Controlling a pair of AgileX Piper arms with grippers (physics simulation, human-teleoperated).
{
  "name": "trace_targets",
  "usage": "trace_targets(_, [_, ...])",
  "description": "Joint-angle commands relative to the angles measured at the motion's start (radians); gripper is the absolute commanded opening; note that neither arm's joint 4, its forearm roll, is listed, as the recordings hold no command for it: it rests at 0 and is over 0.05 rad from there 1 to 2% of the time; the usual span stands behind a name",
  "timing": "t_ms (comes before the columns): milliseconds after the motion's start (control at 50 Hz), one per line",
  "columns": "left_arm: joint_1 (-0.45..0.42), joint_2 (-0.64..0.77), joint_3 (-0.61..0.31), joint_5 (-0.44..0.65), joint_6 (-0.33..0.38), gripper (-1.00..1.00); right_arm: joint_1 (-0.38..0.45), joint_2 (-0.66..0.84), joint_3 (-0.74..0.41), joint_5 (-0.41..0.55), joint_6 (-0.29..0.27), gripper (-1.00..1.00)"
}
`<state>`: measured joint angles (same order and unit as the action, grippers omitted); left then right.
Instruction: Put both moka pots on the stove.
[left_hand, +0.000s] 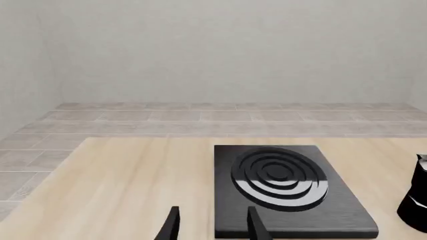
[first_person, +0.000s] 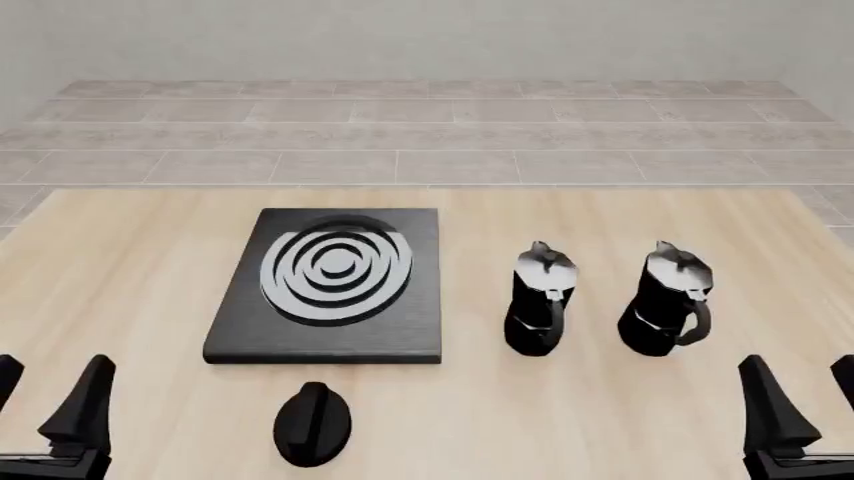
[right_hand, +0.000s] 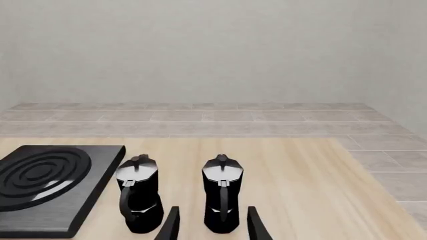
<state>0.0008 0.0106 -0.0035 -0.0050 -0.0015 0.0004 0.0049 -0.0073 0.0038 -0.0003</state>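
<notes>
Both arms sit low at the near edge of the table (first_person: 134, 240), the left gripper (first_person: 47, 400) and right gripper (first_person: 801, 400) each with jaws spread and holding nothing, though partly cropped. The stove (first_person: 400, 330) lies left of centre, bare. Two moka pots (first_person: 541, 300) (first_person: 665, 300) stand upright to its right, near each other.

Black oval knob (first_person: 314, 423) lies on light wood worktop (first_person: 134, 300), between the end effectors, nearer the left one.
</notes>
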Motion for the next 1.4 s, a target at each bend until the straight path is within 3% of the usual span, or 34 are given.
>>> trace_targets(20, [0.0, 0.006, 0.002, -0.003, -0.002, 1.0, 0.0, 0.0, 0.001, -0.001, 0.0, 1.0])
trace_targets(40, [-0.023, 0.133, 0.003, -0.075, -0.044, 1.0, 0.0, 0.0, 0.001, -0.001, 0.001, 1.0])
trace_targets(80, [-0.041, 0.263, -0.005, -0.142, -0.062, 1.0, 0.0, 0.0, 0.001, -0.001, 0.0, 1.0])
trace_targets(100, [-0.055, 0.274, -0.017, -0.133, -0.117, 1.0, 0.0, 0.0, 0.001, -0.001, 0.0, 1.0])
trace_targets(180, [-0.104, 0.251, -0.11, -0.008, -0.144, 1.0, 0.0, 0.0, 0.001, -0.001, 0.0, 1.0])
trace_targets(260, [-0.16, 0.339, -0.215, 0.107, -0.271, 1.0, 0.0, 0.0, 0.001, -0.001, 0.0, 1.0])
trace_targets(340, [-0.251, 0.366, -0.338, 0.209, -0.303, 1.0, 0.0, 0.0, 0.001, -0.001, 0.0, 1.0])
trace_targets(460, [-0.317, 0.447, -0.425, 0.257, -0.396, 1.0, 0.0, 0.0, 0.001, -0.001, 0.0, 1.0])
trace_targets(600, [-0.414, 0.533, -0.526, 0.284, -0.442, 1.0, 0.0, 0.0, 0.001, -0.001, 0.0, 1.0])
trace_targets(740, [-0.484, 0.681, -0.562, 0.243, -0.585, 1.0, 0.0, 0.0, 0.001, -0.001, 0.0, 1.0])
trace_targets(1040, [-0.62, 0.847, -0.682, 0.235, -0.626, 1.0, 0.0, 0.0, 0.001, -0.001, 0.0, 1.0])
trace_targets(1180, [-0.664, 0.93, -0.791, 0.266, -0.623, 1.0, 0.0, 0.0, 0.001, -0.001, 0.0, 1.0])
trace_targets(1360, [-0.746, 1.039, -0.846, 0.262, -0.711, 1.0, 0.0, 0.0, 0.001, -0.001, 0.0, 1.0])
trace_targets(1400, [-0.8, 1.073, -0.857, 0.248, -0.739, 1.0, 0.0, 0.0, 0.001, -0.001, 0.0, 1.0])
